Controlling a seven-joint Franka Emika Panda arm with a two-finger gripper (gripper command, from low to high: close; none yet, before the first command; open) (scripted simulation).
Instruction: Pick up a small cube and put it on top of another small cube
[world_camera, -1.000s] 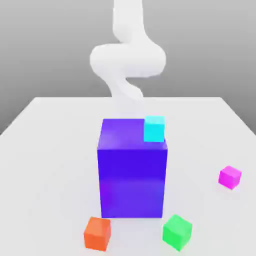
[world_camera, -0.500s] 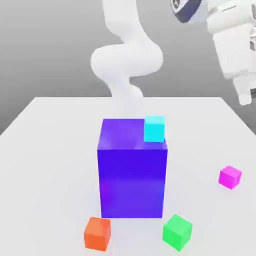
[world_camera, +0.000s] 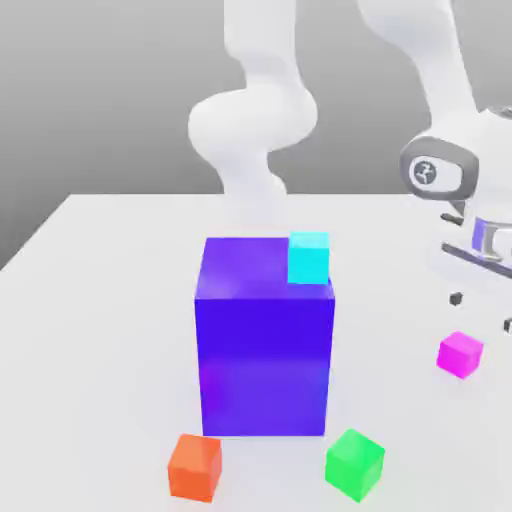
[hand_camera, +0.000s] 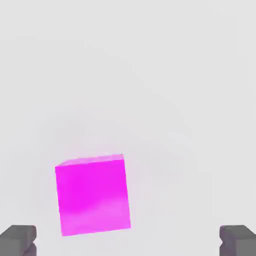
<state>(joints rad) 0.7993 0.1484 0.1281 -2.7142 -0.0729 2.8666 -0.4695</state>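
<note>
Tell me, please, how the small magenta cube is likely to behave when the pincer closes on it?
The magenta cube looks rigid, with flat faces, so it probably grips squarely and won't roll. Being small, it is likely light. The open pincer sits off-centre, so it may slide.

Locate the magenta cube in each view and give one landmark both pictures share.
Exterior view: the magenta cube sits on the white table near the exterior view's right edge, just below the open gripper, apart from the green cube.
Hand view: the magenta cube lies on the table, between the two dark fingertips but nearer this one, untouched.
Shared landmark: the gripper's dark fingertips flanking the cube.
</note>
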